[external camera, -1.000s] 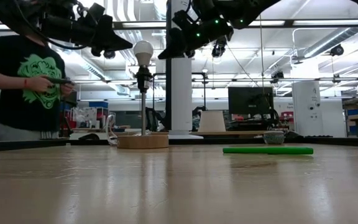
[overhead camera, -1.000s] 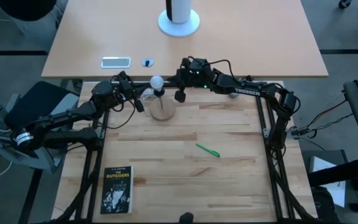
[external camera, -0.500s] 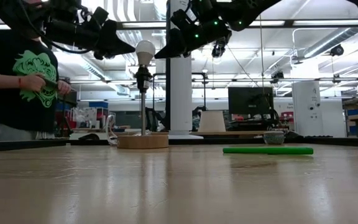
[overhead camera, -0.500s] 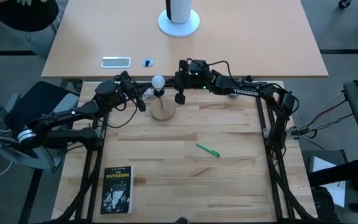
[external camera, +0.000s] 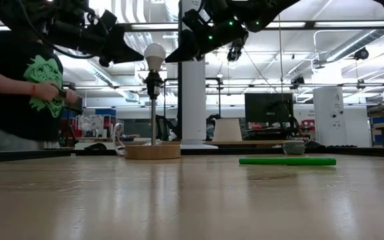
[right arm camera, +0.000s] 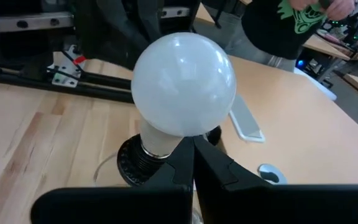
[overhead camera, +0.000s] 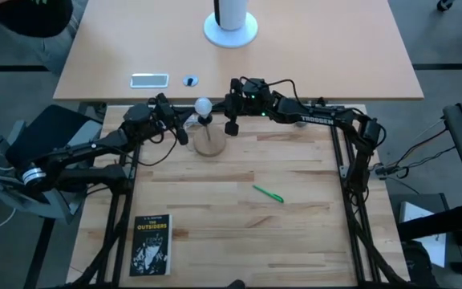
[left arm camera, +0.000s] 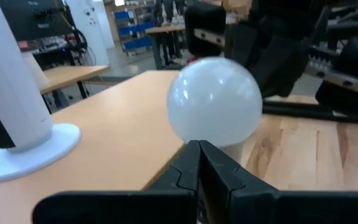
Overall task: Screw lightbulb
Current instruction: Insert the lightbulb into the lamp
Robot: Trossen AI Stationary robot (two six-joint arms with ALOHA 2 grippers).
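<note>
**A:** Where does the white frosted round lightbulb (external camera: 155,55) sit, and why so high?

**B:** It stands upright in the black socket (external camera: 154,83) at the top of a thin metal stem, which rises from a round wooden lamp base (overhead camera: 209,143) near the far edge of the pale wooden table (overhead camera: 239,225). Up there, both arms can come at the globe level from either side with nothing in the way.

**A:** And the grippers?

**B:** The left gripper (external camera: 137,49) points at the bulb from one side, the right gripper (external camera: 174,53) from the other, each tip just beside the globe. In both wrist views the two dark fingers are pressed together to a thin seam, holding nothing. In the low view I see no gap at either tip, so I judge both are touching the glass.

**A:** So is the bulb fully screwed in?

**B:** Its neck (right arm camera: 156,144) is seated in the socket, but I cannot tell how deep the thread sits. With the fingers pressed together, a nudge or a rub at the globe looks likelier than a clamp; that is a guess.

**A:** Anything else about?

**B:** A green pen (overhead camera: 268,193) and a black paperback book (overhead camera: 151,244) lie well apart, nearer the front. Beyond the table, a person in a black shirt with a green print (external camera: 27,80) stands holding something small.
</note>
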